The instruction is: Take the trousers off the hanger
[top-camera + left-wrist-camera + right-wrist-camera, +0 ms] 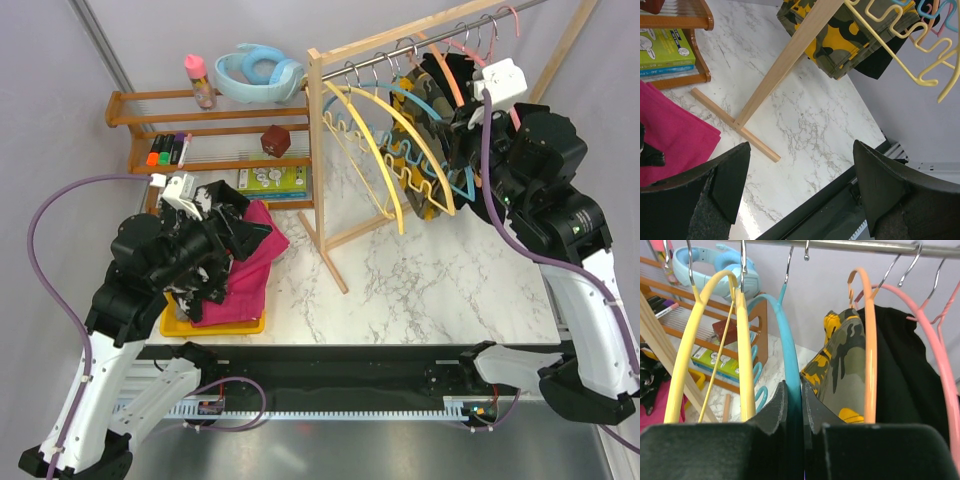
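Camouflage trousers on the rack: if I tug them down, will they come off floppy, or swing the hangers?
Probably floppy: the camouflage trousers hang in soft folds beside the orange hanger. A tug may swing their hanger, since the hangers only hook over the rail. They may drag on the black garment beside them.

The magenta trousers [250,268] lay in a loose, rumpled heap at the left of the counter [430,285], while the olive-and-yellow camouflage trousers [842,365] hung draped on an orange hanger [869,340], with the plain black trousers [900,380] hanging just beside them.
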Tool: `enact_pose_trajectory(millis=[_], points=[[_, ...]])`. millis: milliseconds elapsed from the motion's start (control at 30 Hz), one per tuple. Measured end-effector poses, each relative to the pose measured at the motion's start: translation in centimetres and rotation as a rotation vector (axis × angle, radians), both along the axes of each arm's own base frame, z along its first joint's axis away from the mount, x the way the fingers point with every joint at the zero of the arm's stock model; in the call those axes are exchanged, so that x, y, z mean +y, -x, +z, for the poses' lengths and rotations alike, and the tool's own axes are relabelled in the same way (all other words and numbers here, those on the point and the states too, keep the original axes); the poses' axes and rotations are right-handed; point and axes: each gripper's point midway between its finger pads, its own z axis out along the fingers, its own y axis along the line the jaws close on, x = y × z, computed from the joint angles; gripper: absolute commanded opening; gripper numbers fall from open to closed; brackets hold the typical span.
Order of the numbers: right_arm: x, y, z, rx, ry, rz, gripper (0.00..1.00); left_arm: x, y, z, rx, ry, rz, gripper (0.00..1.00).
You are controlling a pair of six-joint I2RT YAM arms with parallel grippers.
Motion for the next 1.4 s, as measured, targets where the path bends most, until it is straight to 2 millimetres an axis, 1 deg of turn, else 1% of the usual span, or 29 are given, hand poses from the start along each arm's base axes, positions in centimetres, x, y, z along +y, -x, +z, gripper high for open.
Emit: enact_pose_trajectory(millis=[100,233,367,500,567,600,633,700,733,767,833,867,1033,1167,1300,1400], points=[[0.0,0.8,-1.1,0.007,-0.010,0.012,0.00,0.0,0.0,0.1,-0.002,0.001,0.000,0.89],[0.1,1.8,-1.3,-0.009,-0.042,0.031,0.00,0.0,0.0,0.0,-0.001,0.000,0.000,0.89],[0.9,2.4,-1.4,-0.013,-0.076,0.071,0.00,0.0,0.0,0.1,-0.001,0.001,-0.002,0.89],[2.0,2.4,-1.8,0.000,-0.121,0.105,0.00,0.0,0.0,0.1,-0.001,0.001,-0.002,0.89],[2.5,2.4,-2.0,0.005,-0.149,0.121,0.03,0.0,0.0,0.1,-0.001,0.001,-0.002,0.89],[2.7,2.5,-2.0,0.006,-0.163,0.132,0.05,0.0,0.0,0.1,-0.001,0.001,-0.003,0.89],[3.0,2.5,-2.1,0.010,-0.175,0.143,0.14,0.0,0.0,0.1,-0.001,0.001,-0.002,0.89],[3.6,2.8,-2.1,0.017,-0.198,0.172,0.28,0.0,0.0,0.1,-0.001,0.001,-0.003,0.89],[3.9,2.9,-2.1,0.022,-0.209,0.186,0.42,-0.1,0.0,0.1,-0.001,0.001,-0.004,0.89],[4.1,3.0,-2.2,0.031,-0.217,0.195,0.48,-0.1,0.1,0.1,-0.001,0.001,-0.006,0.89],[4.3,3.1,-2.8,0.059,-0.229,0.199,0.56,-0.1,0.1,0.1,-0.001,0.002,-0.006,0.89],[4.3,3.1,-3.2,0.078,-0.226,0.191,0.57,-0.1,0.1,0.1,-0.001,0.002,-0.007,0.89],[3.1,2.9,-4.9,0.144,-0.215,0.111,0.61,-0.1,0.1,0.1,-0.002,0.003,-0.008,0.89],[1.6,3.5,-5.6,0.175,-0.212,0.046,0.62,-0.3,0.4,0.1,0.000,0.005,-0.027,0.89],[-0.9,4.7,-4.9,0.168,-0.227,-0.043,0.62,-0.5,0.5,0.1,0.001,0.007,-0.039,0.89],[-3.3,5.9,-4.0,0.135,-0.248,-0.125,0.63,-0.6,0.7,0.1,0.002,0.009,-0.051,0.89]])
